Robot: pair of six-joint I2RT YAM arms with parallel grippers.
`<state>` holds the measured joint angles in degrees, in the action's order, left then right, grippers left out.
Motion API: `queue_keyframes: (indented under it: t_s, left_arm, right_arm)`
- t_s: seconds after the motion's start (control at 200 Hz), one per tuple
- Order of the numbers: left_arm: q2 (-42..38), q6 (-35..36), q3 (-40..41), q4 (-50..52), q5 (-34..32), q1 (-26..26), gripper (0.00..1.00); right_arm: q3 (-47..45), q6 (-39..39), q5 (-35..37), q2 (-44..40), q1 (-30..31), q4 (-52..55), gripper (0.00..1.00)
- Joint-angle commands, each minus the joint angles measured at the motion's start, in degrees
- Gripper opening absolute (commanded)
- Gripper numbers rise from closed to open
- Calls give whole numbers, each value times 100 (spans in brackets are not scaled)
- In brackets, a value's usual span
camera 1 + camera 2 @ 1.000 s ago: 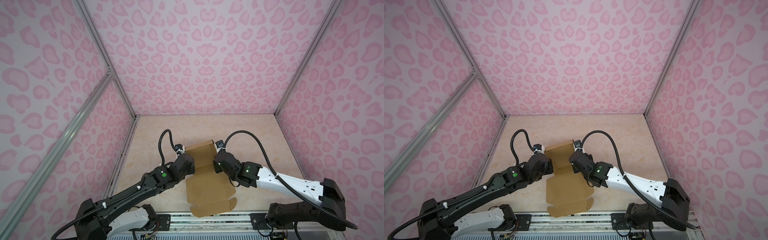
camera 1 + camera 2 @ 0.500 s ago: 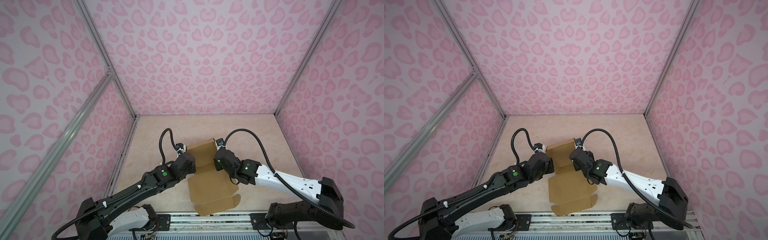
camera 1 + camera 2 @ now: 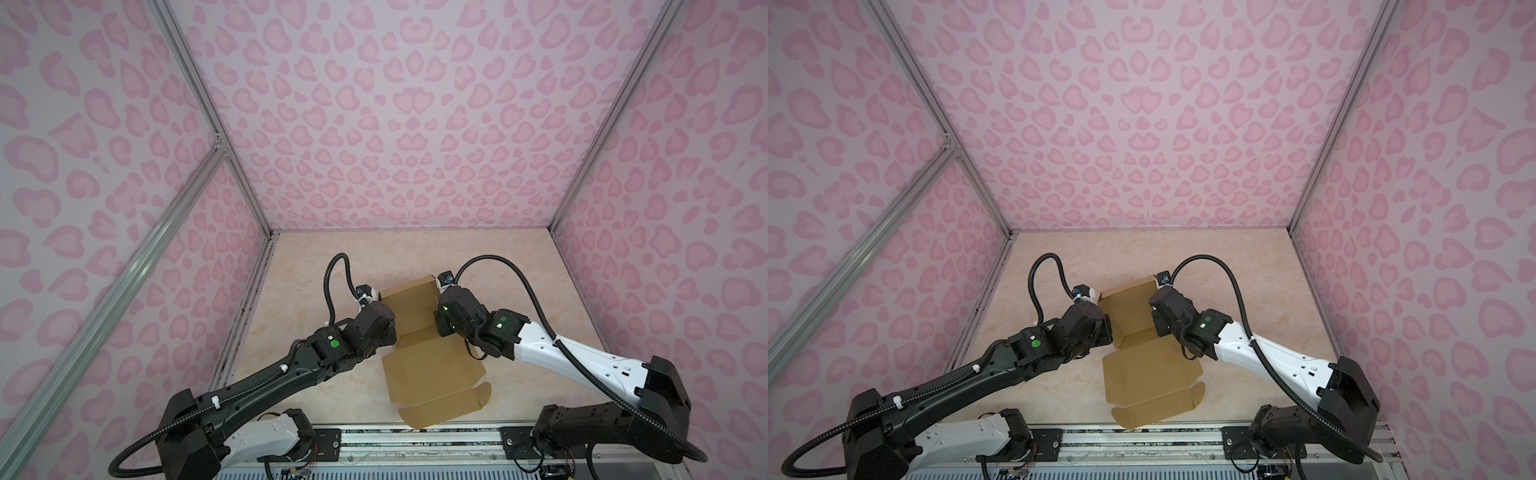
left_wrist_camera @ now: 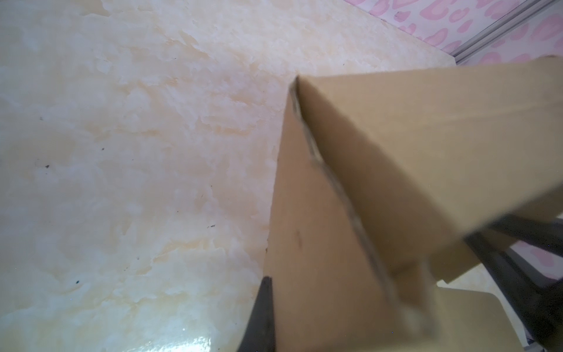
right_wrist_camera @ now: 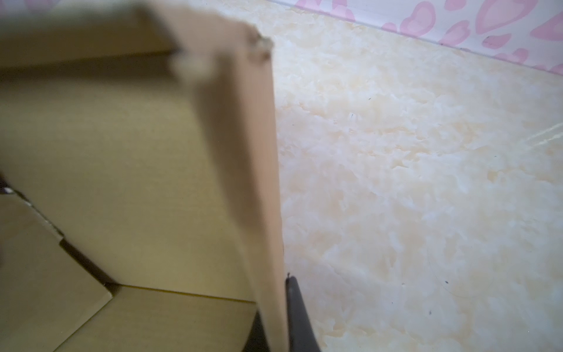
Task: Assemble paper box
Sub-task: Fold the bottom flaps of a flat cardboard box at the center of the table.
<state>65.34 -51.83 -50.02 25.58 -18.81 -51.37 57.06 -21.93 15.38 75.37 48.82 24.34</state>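
Note:
The brown paper box (image 3: 428,365) (image 3: 1150,374) lies mid-table in both top views. Its far half is a tray with raised walls; its lid lies flat toward the front, flaps spread. My left gripper (image 3: 394,330) (image 3: 1108,328) is shut on the tray's left wall. In the left wrist view the left gripper (image 4: 274,286) shows one dark finger (image 4: 263,311) against the wall's outer face (image 4: 320,243); the other finger is hidden. My right gripper (image 3: 438,328) (image 3: 1156,328) is shut on the right wall (image 5: 268,183), and the right gripper (image 5: 274,304) has a finger on each side.
Pink heart-patterned walls (image 3: 395,124) close the table on the left, back and right. A metal rail (image 3: 415,440) with both arm bases runs along the front edge. The marbled tabletop (image 3: 311,270) surrounds the box. Black cables (image 3: 332,282) loop above both wrists.
My right gripper has shut on the box's right wall. The box's near end has swung slightly to the right. The left gripper has kept its hold.

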Motion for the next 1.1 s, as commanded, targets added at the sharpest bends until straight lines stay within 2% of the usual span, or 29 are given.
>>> queue_keyframes:
  t_s: [0.0,0.095,0.34,0.58,0.645,1.095]
  left_arm:
    - [-10,-90,-69,210,-352,13,2]
    - [-3,-99,-80,217,-352,13,2]
    - [13,-82,-130,263,-365,13,2]
    - [35,-82,-136,283,-408,5,2]
    - [32,-82,-124,288,-443,5,2]
    - [-96,24,89,447,-672,5,3]
  right_arm:
    - [-135,248,-140,-130,-135,341,7]
    - [-81,270,-52,-81,-136,435,14]
    - [99,230,240,126,-103,744,13]
    - [293,155,758,344,335,1017,15]
    - [286,124,844,364,461,1056,0]
    - [843,-282,1533,308,1310,1582,0]
